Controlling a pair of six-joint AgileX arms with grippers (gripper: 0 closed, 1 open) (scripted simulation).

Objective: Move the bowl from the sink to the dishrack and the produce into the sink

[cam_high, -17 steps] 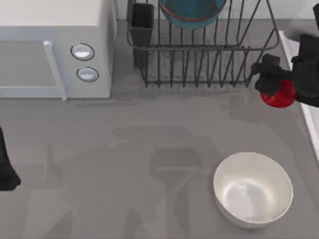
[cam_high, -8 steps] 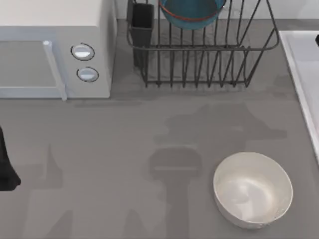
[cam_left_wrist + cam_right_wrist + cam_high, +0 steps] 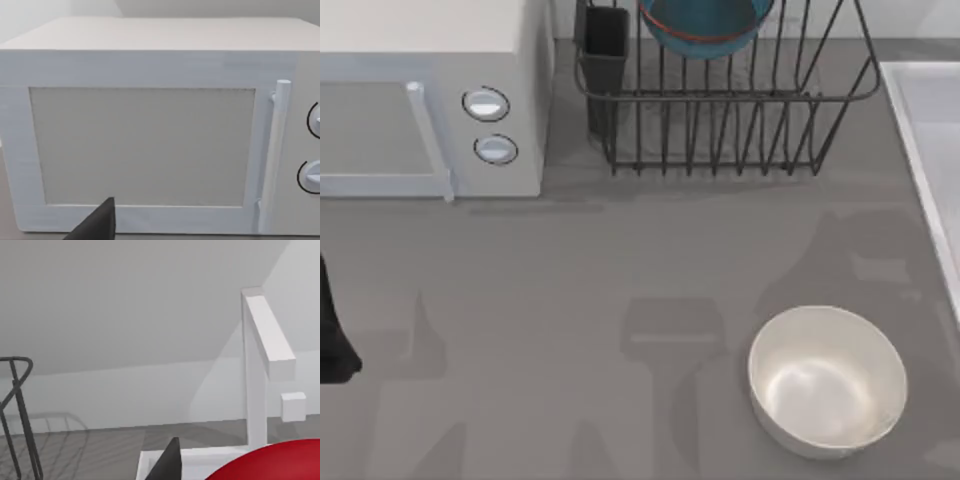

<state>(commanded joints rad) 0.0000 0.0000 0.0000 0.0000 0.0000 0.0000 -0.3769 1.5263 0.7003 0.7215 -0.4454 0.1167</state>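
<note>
Right wrist view tells the story: my right gripper [image 3: 220, 471] looks clenched on the pepper [image 3: 272, 464]. The red blob sits right up against the camera, next to my dark finger [image 3: 169, 461], and hangs over the sink [image 3: 200, 456] rim. I'd say I'm holding it high so it clears the rim before I let go. Pepper isn't in the basin yet, as far as I can judge.

The bowl [image 3: 705, 25] is done. It sits upright in the rack [image 3: 720, 130], opening up, at the back, so only the drop into the sink is left.

Stuff to watch: the faucet [image 3: 260, 365] stands tall right beside my path, so I'd keep the pepper on the near side of it. The rack's corner wire [image 3: 20, 410] is off to the other side, well apart. The white bowl [image 3: 828, 380] sits on the table near the sink's front, not in the way. The black cup [image 3: 605, 50] and microwave [image 3: 430, 110] are far from the action.

My left arm [image 3: 332, 340] is parked at the table's left edge, facing the microwave door. Can't tell its grip from here.
</note>
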